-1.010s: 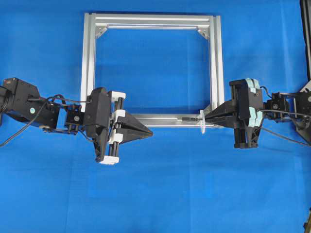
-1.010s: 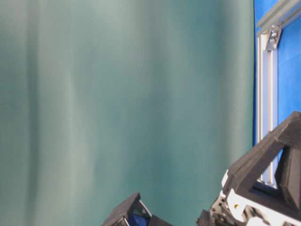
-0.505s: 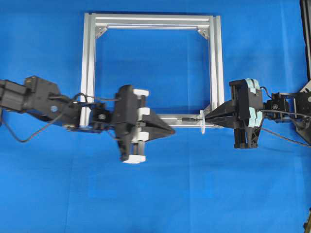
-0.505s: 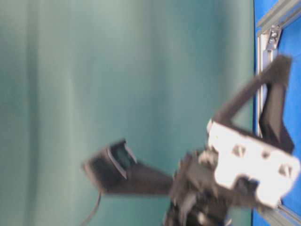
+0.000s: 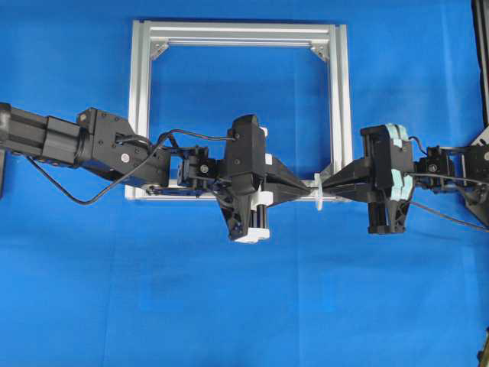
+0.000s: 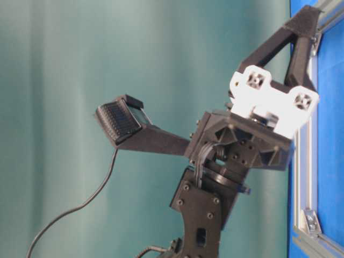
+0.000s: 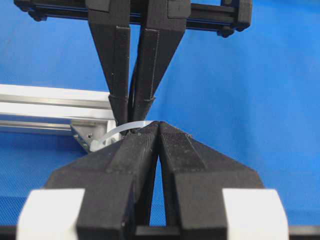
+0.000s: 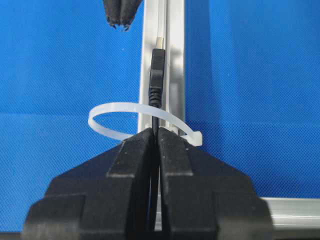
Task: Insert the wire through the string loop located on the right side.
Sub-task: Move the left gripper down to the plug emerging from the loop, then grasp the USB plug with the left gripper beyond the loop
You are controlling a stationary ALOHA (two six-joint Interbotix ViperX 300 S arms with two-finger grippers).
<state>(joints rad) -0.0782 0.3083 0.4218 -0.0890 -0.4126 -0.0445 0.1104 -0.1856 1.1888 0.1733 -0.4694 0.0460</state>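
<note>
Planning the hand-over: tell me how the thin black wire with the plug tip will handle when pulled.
The thin black wire is probably stiff over short lengths: its plug end projects straight from the shut right gripper. Slim and smooth-looking, it may slip when pinched. The thin white plastic loop it crosses could flex if snagged.

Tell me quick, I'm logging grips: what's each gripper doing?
Left gripper: shut, holding nothing visible.
Right gripper: shut on the wire.

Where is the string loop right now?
In the overhead view, the string loop sits at the aluminium frame's lower right corner, between the left gripper and right gripper.
</note>
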